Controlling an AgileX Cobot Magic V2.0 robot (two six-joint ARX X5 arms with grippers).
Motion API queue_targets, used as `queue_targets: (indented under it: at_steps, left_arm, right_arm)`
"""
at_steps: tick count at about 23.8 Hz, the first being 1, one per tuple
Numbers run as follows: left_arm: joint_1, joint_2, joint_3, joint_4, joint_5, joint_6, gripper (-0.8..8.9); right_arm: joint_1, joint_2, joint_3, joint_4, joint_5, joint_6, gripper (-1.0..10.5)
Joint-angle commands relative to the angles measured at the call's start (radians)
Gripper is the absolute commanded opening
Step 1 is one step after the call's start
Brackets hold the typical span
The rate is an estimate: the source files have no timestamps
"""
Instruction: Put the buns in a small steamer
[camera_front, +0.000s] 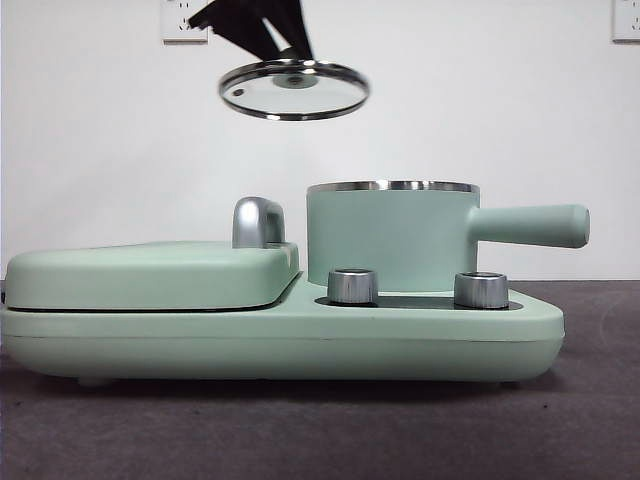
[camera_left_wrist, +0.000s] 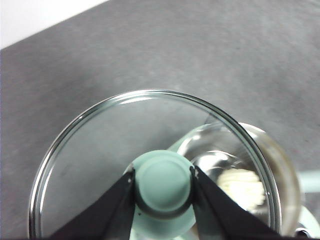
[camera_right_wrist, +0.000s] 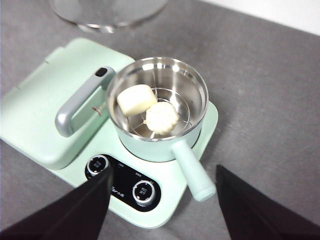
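Observation:
The small steamer (camera_front: 390, 235) stands uncovered on the right half of the mint-green cooker; in the right wrist view its steel bowl (camera_right_wrist: 159, 102) holds both buns on a wire rack, the smooth oblong bun (camera_right_wrist: 136, 99) beside the round ridged bun (camera_right_wrist: 161, 117). My left gripper (camera_left_wrist: 164, 182) is shut on the green knob (camera_left_wrist: 162, 185) of the glass lid (camera_front: 294, 89), which hangs in the air above and to the left of the steamer. Through the glass one bun (camera_left_wrist: 243, 187) shows faintly. My right gripper (camera_right_wrist: 162, 200) is open, high above the cooker's front, holding nothing.
The flat griddle lid (camera_front: 150, 272) with its chrome handle (camera_front: 257, 221) covers the cooker's left half. Two steel dials (camera_front: 352, 285) (camera_front: 481, 289) sit on the front panel. The steamer's straight handle (camera_front: 530, 225) sticks out to the right. Grey tabletop surrounds the cooker.

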Motion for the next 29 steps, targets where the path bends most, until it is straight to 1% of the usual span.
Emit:
queue_targets:
  at_steps: [1,4,5,7,9,11,13,18,20,22,24,29]
  left_arm:
    - [-0.034,0.004,0.039,0.021,0.005,-0.004,0.83]
    - [-0.092,0.004,0.037,0.018,0.005,0.019,0.68]
    - [-0.111,0.004,0.036,0.016,0.005,0.021,0.51]
    - [-0.148,0.005,0.032,0.016,0.005,0.027,0.51]
    - [-0.182,0.005,0.027,0.015,0.005,0.042,0.49]
    - [-0.207,0.006,0.021,0.015,0.005,0.053,0.14]
    - [-0.224,0.010,0.014,0.015,0.005,0.068,0.15]
    - [-0.226,0.049,0.010,0.016,0.004,0.069,0.15]
    - [-0.224,0.081,0.010,0.016,0.004,0.071,0.15]
    - [-0.220,0.107,0.010,0.024,-0.006,0.093,0.15]
    - [-0.220,0.129,0.010,0.035,-0.031,0.095,0.15]
    - [-0.197,0.145,0.010,0.041,-0.032,0.090,0.15]
  right_arm:
    - [0.015,-0.110,-0.108,0.066,-0.002,0.034,3.3]
    - [0.018,-0.261,-0.239,0.077,-0.018,0.034,3.3]
    - [0.018,-0.305,-0.271,0.075,-0.045,0.037,3.3]
    - [0.018,-0.385,-0.315,0.064,-0.104,0.047,3.3]
    - [0.018,-0.443,-0.328,0.024,-0.111,0.045,3.3]
    - [0.018,-0.482,-0.328,-0.019,-0.112,0.045,3.3]
    - [0.018,-0.518,-0.328,-0.042,-0.112,0.046,3.3]
    - [0.018,-0.570,-0.328,-0.043,-0.107,0.053,3.3]
    - [0.018,-0.576,-0.328,-0.044,-0.107,0.053,3.3]
    - [0.018,-0.576,-0.328,-0.044,-0.107,0.053,3.3]
    - [0.018,-0.576,-0.328,-0.045,-0.105,0.053,3.3]
    - [0.018,-0.576,-0.328,-0.044,-0.103,0.053,3.3]
